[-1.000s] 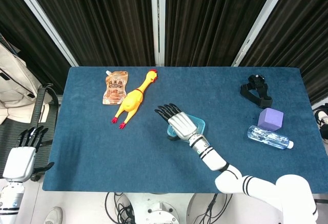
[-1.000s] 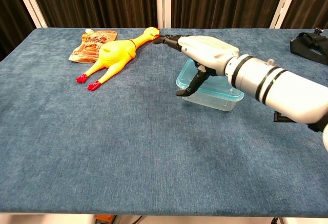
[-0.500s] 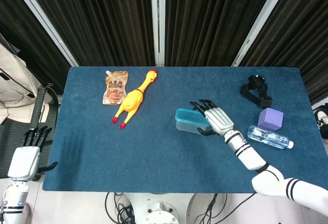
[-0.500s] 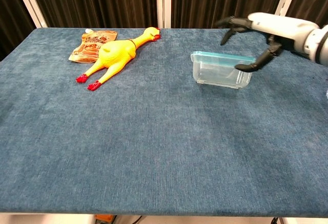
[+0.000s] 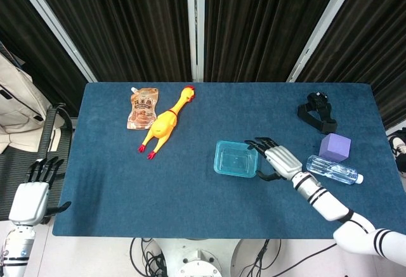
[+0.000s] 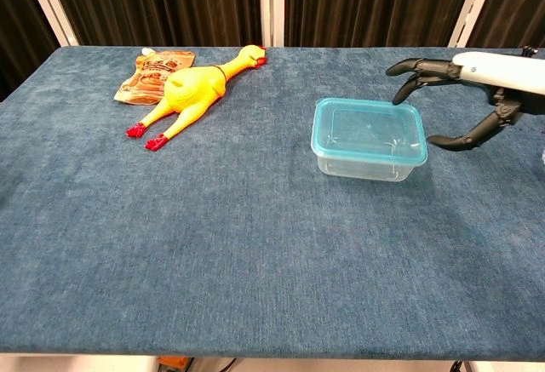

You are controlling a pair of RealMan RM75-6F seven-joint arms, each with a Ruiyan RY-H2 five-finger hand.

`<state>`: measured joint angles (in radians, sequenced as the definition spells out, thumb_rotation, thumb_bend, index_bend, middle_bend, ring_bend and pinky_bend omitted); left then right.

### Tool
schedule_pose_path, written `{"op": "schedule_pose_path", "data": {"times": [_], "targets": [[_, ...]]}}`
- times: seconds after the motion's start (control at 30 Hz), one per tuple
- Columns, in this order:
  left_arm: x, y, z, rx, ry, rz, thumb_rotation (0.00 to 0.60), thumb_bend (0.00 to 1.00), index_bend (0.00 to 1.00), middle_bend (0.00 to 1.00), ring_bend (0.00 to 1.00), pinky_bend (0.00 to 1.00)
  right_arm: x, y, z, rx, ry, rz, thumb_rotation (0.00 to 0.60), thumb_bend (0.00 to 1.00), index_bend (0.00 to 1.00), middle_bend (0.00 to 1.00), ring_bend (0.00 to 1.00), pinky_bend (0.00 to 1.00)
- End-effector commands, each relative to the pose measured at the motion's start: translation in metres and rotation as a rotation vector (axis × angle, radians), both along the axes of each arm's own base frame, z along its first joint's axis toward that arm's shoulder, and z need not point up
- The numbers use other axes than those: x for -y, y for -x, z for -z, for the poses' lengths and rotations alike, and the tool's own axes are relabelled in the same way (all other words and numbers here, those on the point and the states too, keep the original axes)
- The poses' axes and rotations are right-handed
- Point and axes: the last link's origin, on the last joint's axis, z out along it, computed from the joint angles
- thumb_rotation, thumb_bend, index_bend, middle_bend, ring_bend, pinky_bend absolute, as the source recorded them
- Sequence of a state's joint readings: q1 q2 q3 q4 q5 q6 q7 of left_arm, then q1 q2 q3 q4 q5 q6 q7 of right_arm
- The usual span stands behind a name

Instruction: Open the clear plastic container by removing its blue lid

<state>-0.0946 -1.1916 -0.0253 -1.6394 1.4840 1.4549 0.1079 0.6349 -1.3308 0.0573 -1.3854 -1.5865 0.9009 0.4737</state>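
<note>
I have the container sitting flat on the blue worktop, right of centre, with its blue lid seated on top as far as I can judge; the lid is translucent, so I cannot confirm how firmly it is snapped down. My right hand sits at the container's 3 o'clock side, fingers spread and holding nothing, fingertips just beside the rim but not visibly touching it. My left hand hangs off the worktop's left edge at about 8 o'clock from the container, fingers apart and empty. Risk one: the container is light and unrestrained, so a one-sided pull on the lid edge is likely to tip or slide the whole box instead of releasing the lid; I judge the base needs bracing. Risk two: the rim offers little purchase, so the fingers may slip off and flick the box toward the rubber chicken at 10 o'clock. Risk three: a wide sweep of the right arm could strike the water bottle or the purple block lying near the wrist at 3 o'clock.
</note>
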Motion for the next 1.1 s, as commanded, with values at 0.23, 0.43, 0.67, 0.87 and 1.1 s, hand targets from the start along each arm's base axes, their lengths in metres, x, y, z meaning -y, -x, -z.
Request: {"op": "schedule_pose_path", "data": {"times": [0.23,0.43,0.67,0.87,1.1], "targets": [[0.004,0.002,-0.001,0.002,-0.008,-0.008,0.600,0.00,0.10,0.05,0.00,0.00,0.006,0.013,-0.021,-0.020,0.032,0.040,0.600,0.55,0.00,0.21,0.00,0.00],[0.004,-0.001,-0.001,0.001,-0.010,-0.002,0.600,0.00,0.10,0.05,0.00,0.00,0.032,0.006,-0.004,-0.046,0.020,0.066,0.600,0.75,0.00,0.23,0.00,0.00],[0.003,-0.003,0.000,-0.005,-0.006,-0.006,0.600,0.00,0.10,0.05,0.00,0.00,0.034,-0.002,0.018,-0.069,-0.037,0.032,0.600,0.92,0.00,0.23,0.00,0.00],[0.003,-0.005,0.000,-0.008,-0.006,0.001,0.600,0.00,0.10,0.05,0.00,0.00,0.006,-0.005,0.020,-0.039,-0.083,-0.044,0.600,0.92,0.00,0.24,0.00,0.00],[0.003,-0.006,0.001,-0.006,-0.003,0.011,0.600,0.00,0.10,0.05,0.00,0.00,-0.036,-0.017,0.029,-0.017,-0.161,-0.171,0.600,0.92,0.00,0.24,0.00,0.00]]}}
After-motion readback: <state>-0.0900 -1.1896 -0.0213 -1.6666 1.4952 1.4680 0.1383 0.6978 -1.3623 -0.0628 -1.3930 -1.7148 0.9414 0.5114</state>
